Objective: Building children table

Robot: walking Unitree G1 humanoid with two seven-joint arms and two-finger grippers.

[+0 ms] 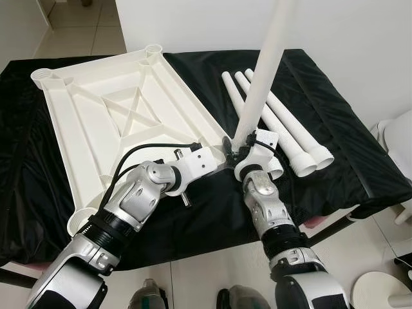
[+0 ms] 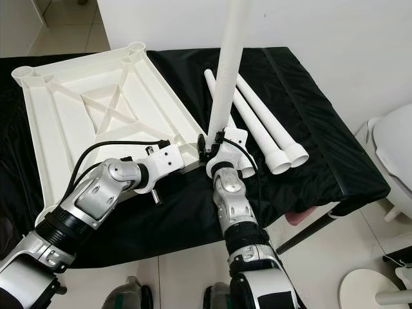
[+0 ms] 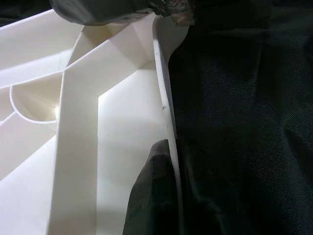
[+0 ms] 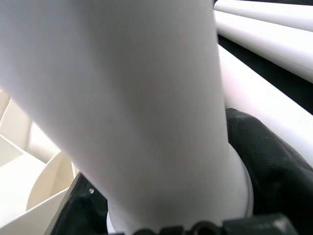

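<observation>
The right hand (image 1: 239,153) is gripping a white table leg (image 1: 261,80) upright at the near corner of the upturned tabletop (image 1: 96,109). Just beside it, the left hand (image 1: 222,153) is clamping the tabletop's rim. Three spare legs (image 1: 293,129) are lying just beyond the right hand on the black-draped surface (image 1: 360,161).

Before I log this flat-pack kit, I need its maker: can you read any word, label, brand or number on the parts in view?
None can be read.
The white tabletop, upside down on the black cloth, bears no print.
The upright leg in the right gripper and the legs lying on the cloth are plain white.
</observation>
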